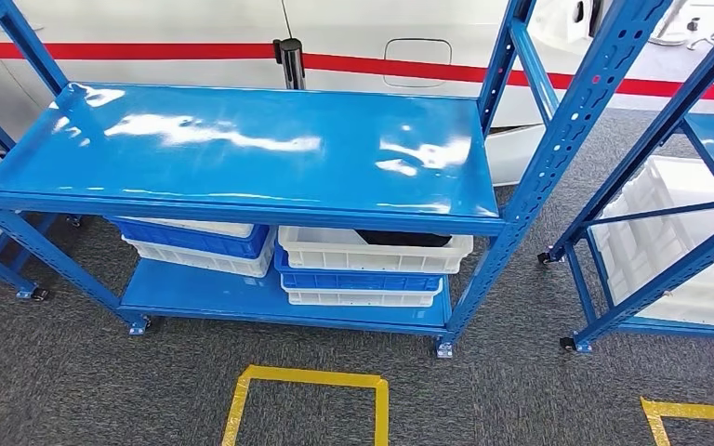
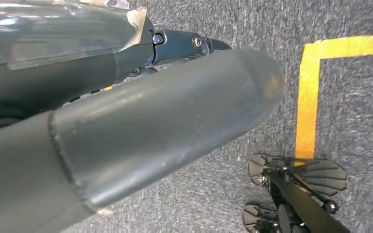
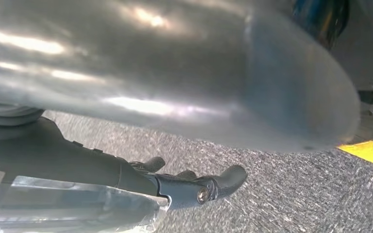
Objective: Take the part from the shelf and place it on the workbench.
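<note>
Seen from the head view: a blue steel shelf rack [image 1: 242, 149] with a glossy bare top board, and on its lower board, toward the right end, a stack of white and blue plastic crates [image 1: 372, 269]; in the topmost white crate [image 1: 372, 249], against its back wall, a dark black part [image 1: 403, 239], mostly hidden by the top board's front edge. Likely light and rigid, possibly smooth-skinned, so best taken across its exposed upper edge with a firm wrap, though shape cannot be told. On the grey carpet before the rack, a yellow tape square [image 1: 307, 395]. From the left wrist view: the left hand [image 2: 175, 92] hanging over carpet beside yellow tape, thick grey thumb foremost, dark fingers [image 2: 189, 43] stretched out and holding nothing. From the right wrist view: the right hand [image 3: 189, 145] likewise hanging low over carpet, dark fingers [image 3: 213, 184] stretched out, nothing held. Rack and crates seen from the head alone; hands seen from the wrists.
</note>
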Available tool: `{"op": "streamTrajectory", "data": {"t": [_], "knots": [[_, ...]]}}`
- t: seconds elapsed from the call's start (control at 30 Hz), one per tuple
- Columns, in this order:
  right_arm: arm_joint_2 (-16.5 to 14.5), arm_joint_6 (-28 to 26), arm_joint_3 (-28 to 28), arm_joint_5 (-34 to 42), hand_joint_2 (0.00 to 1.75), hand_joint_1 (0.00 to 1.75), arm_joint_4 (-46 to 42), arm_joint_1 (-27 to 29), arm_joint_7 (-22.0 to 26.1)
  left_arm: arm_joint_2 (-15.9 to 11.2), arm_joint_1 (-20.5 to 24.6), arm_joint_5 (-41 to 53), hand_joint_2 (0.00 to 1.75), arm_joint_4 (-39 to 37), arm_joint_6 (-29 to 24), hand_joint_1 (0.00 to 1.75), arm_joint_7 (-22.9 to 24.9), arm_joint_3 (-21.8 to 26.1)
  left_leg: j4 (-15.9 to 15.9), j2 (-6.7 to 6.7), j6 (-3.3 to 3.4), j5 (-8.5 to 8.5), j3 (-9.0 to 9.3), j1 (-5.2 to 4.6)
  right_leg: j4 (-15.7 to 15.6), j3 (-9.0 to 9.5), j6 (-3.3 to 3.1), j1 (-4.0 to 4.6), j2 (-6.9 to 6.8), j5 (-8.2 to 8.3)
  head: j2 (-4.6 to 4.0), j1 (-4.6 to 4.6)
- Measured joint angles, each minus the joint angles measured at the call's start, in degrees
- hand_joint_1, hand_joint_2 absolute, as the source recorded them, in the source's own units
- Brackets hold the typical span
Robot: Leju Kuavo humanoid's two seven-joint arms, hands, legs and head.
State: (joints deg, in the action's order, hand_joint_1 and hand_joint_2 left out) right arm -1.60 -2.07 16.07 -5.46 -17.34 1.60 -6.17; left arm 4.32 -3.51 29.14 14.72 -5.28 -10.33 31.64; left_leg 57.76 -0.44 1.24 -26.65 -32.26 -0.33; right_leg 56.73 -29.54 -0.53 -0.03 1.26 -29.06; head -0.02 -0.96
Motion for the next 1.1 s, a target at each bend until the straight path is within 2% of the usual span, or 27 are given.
{"op": "streamTrajectory", "data": {"t": [0.63,0.8,1.1], "knots": [[1.4,1.6,-12.8,4.8,0.00,0.00,-3.6,5.6,5.4,-2.9,-3.9,-26.5,0.00,6.3,4.6,0.00,9.2,-25.8,0.0,0.00,-0.03,-0.02,0.03,0.44,0.0,0.05,-0.04,0.40,0.00,-0.03,0.00,0.01],[1.7,2.0,-14.2,5.3,0.00,0.00,-4.1,6.1,5.9,-3.2,-4.2,-28.9,0.00,7.0,5.0,0.00,10.1,-28.6,0.0,0.00,-0.03,-0.02,0.04,0.44,0.0,0.06,-0.04,0.40,0.00,-0.02,0.00,0.01],[1.7,2.0,-14.8,5.3,0.00,0.00,-4.3,6.3,5.9,-3.4,-4.4,-29.0,0.00,7.3,5.0,0.00,10.2,-30.0,0.0,0.00,-0.03,-0.02,0.04,0.44,0.0,0.05,-0.04,0.40,0.00,-0.02,0.00,0.00]]}}
